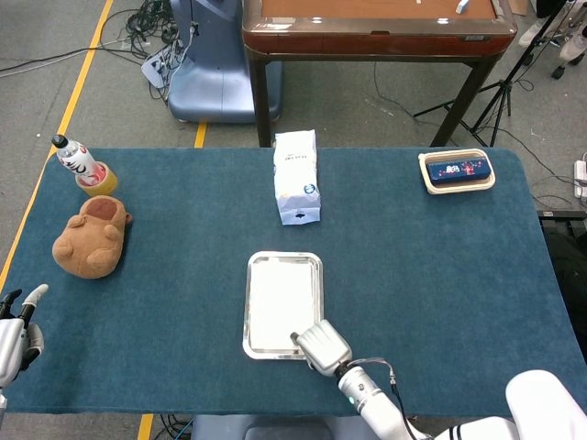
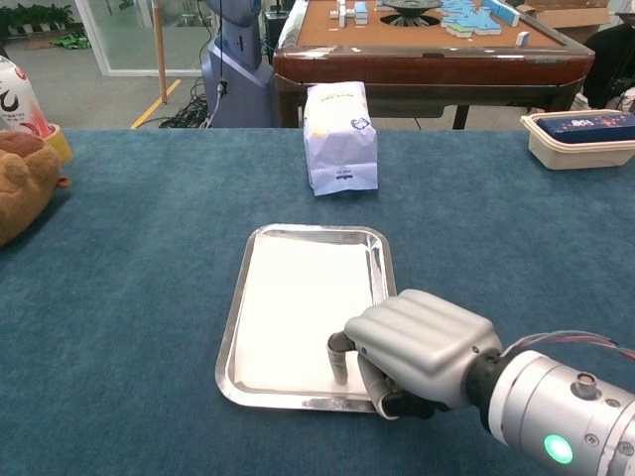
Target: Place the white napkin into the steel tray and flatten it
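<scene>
The steel tray [image 1: 246, 302] [image 2: 235, 327] lies at the near middle of the blue table. A white napkin [image 1: 280, 298] [image 2: 298, 307] is spread flat inside it and covers most of the tray floor. My right hand [image 1: 321, 346] [image 2: 422, 342] sits over the tray's near right corner with its fingers curled in, knuckles up. One finger points down onto the napkin's near edge. Nothing is gripped in it. My left hand [image 1: 18, 325] hovers at the table's near left edge, fingers apart and empty, only partly in the head view.
A white tissue pack [image 1: 297, 176] [image 2: 340, 137] stands beyond the tray. A brown plush toy [image 1: 90, 236] [image 2: 20, 193] and a bottle in a yellow cup [image 1: 81, 165] are at far left. A blue case in a cream tray [image 1: 456, 170] [image 2: 580, 134] sits at far right.
</scene>
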{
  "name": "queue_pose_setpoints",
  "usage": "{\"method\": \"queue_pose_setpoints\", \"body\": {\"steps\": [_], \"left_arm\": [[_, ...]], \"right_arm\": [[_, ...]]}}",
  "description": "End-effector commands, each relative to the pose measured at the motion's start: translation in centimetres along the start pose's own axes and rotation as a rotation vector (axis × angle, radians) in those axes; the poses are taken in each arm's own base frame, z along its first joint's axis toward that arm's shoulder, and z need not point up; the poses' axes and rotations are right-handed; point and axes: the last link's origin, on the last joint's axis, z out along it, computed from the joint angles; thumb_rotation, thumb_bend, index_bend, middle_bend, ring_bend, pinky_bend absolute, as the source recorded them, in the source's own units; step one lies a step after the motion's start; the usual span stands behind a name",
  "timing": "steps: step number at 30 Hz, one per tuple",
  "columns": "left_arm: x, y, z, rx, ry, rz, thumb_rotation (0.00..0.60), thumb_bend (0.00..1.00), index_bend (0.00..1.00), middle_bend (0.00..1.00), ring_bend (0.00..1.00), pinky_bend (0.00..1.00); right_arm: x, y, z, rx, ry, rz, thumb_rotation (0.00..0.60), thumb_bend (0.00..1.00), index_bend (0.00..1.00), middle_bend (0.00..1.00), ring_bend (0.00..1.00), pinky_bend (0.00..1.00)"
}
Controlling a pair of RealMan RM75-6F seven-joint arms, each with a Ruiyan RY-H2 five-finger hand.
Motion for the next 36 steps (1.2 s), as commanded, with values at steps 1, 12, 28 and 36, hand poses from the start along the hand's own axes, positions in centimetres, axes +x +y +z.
{"method": "queue_pose_setpoints", "body": {"steps": [1, 12, 28, 36], "left_arm": [[0.02, -0.03, 0.02, 0.001, 0.001, -0.001, 0.600, 0.00, 0.15, 0.14, 0.12, 0.34], [0.11, -0.07, -0.01, -0.002, 0.001, -0.003, 0.600, 0.00, 0.15, 0.14, 0.12, 0.34], [0.08, -0.04, -0.04, -0.002, -0.001, -0.001, 0.600, 0.00, 0.15, 0.14, 0.12, 0.34], [0.01, 0.01, 0.00, -0.002, -0.001, 0.001, 0.600, 0.00, 0.15, 0.14, 0.12, 0.34]], "right_arm": [[-0.06, -0.05, 0.08, -0.001, -0.001, 0.001, 0.600, 1.00, 0.38, 1.00, 1.00, 1.00], [-0.14, -0.27, 0.56, -0.005, 0.003, 0.006, 0.600, 1.00, 0.38, 1.00, 1.00, 1.00], [-0.03, -0.12, 0.57, -0.021, 0.009, 0.006, 0.600, 1.00, 0.38, 1.00, 1.00, 1.00], [0.17, -0.03, 0.41, -0.023, 0.014, 0.007, 0.600, 1.00, 0.38, 1.00, 1.00, 1.00]]}}
